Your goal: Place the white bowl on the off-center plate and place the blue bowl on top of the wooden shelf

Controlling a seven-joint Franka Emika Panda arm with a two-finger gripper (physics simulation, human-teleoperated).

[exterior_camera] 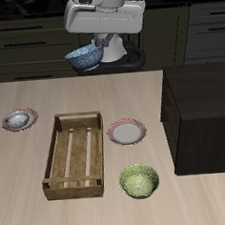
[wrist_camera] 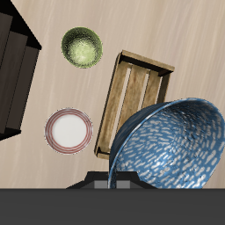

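Observation:
The blue bowl (exterior_camera: 83, 57) hangs tilted high above the table's back edge, with my gripper (exterior_camera: 93, 49) shut on its rim. In the wrist view the blue bowl (wrist_camera: 167, 145) fills the space just under the gripper (wrist_camera: 111, 181). The white bowl (exterior_camera: 19, 119) rests on the off-center plate (exterior_camera: 8, 124), far across the table from the wooden shelf (exterior_camera: 201, 117). That shelf (wrist_camera: 14, 79) is a dark block with a bare flat top, well below and to the side of the gripper.
A light slatted wooden crate (exterior_camera: 78, 155) lies mid-table, also seen below the bowl as the crate (wrist_camera: 132, 92). Beside it is a second pink-rimmed plate (exterior_camera: 127, 132) (wrist_camera: 68, 130). A yellow-green bowl (exterior_camera: 139, 180) (wrist_camera: 82, 46) sits near the front edge.

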